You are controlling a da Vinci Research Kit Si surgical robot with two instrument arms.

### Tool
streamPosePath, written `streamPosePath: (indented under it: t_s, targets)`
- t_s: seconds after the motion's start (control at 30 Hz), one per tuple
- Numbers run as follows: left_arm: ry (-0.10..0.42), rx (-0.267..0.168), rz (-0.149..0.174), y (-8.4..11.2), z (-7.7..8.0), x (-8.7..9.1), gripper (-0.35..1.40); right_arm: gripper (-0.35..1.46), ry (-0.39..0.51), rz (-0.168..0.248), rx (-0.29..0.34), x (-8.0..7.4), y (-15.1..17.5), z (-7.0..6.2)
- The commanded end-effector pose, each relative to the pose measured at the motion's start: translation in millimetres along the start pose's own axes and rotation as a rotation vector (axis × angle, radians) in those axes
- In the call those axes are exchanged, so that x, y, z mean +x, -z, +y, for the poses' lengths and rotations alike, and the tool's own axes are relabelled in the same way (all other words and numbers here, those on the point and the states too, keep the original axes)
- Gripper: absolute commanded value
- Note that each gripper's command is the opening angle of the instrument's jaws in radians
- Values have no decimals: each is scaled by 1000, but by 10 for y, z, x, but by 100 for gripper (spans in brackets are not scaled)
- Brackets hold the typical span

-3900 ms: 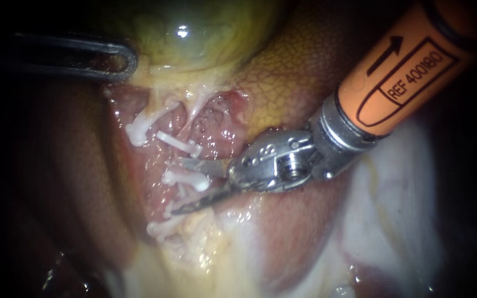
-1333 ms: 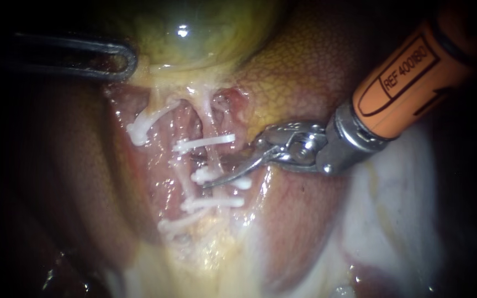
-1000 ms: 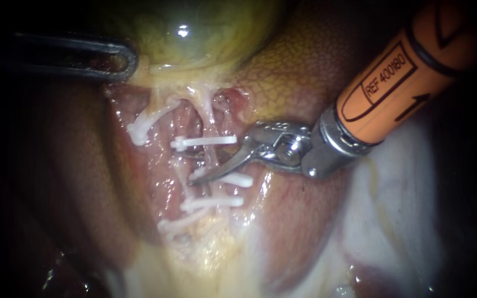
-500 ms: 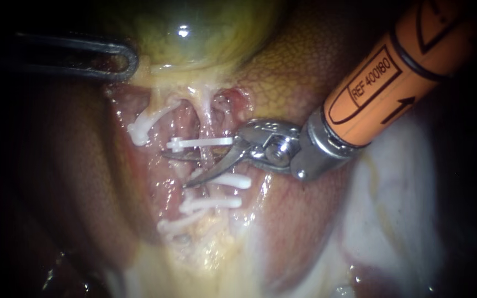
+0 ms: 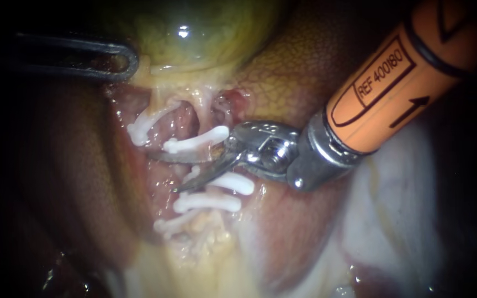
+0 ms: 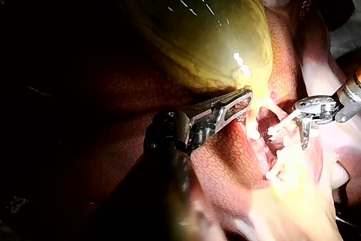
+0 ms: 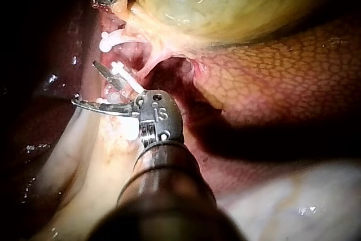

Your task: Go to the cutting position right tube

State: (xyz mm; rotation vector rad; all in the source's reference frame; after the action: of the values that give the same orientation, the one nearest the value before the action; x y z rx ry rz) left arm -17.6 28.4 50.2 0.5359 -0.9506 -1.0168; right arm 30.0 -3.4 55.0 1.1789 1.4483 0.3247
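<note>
**Bench:** What fills your screen?

**Console:** Mostly the liver (image 5: 305,60), brown and mottled, lying around and under everything else. Above the middle I have the gallbladder (image 5: 194,33), green-yellow and glossy.

**Bench:** And your instruments?

**Console:** My right instrument (image 5: 163,173) comes in from the upper right on a thick orange shaft and ends in two thin curved blades. They stand apart in a narrow V, with nothing clamped between them. My left instrument (image 5: 130,60) reaches in from the left, dark and slender. Its tip rests against the pale tissue at the gallbladder's lower edge. Whether it has hold of that tissue I cannot tell from here.

**Bench:** Where is the right tube?

**Console:** The right tube (image 5: 203,112) runs down from the gallbladder's base as a pale strand. The left tube (image 5: 158,107) runs beside it, nearer my left instrument. The right tube's line passes through the gap of the V, close to the hinge, though that stretch is partly hidden by metal. I cannot say whether either blade touches it.

**Bench:** Clips?

**Console:** All are white and small. The upper clip (image 5: 194,140) lies just above the upper blade. The second clip (image 5: 232,182) lies just beyond the lower blade, so the blades sit between those two. The third clip (image 5: 206,202) is next below. A fourth clip (image 5: 138,131) sits on the left tube, apart from the blades.
</note>
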Motion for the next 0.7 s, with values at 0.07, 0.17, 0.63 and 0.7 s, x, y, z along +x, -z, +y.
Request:
streamPosePath:
  t_s: [0.07,0.17,0.63,0.7]
  targets:
    - [0,0,0,1,0,0,-35,84,-2,-2,5,2,-2,-4]
    - [0,0,0,1,0,0,-35,84,-3,-2,9,4,-4,-10]
    - [0,0,0,1,0,0,-35,89,-5,-1,11,8,-5,-14]
    - [0,0,0,1,0,0,-35,91,-5,-1,11,8,-5,-14]
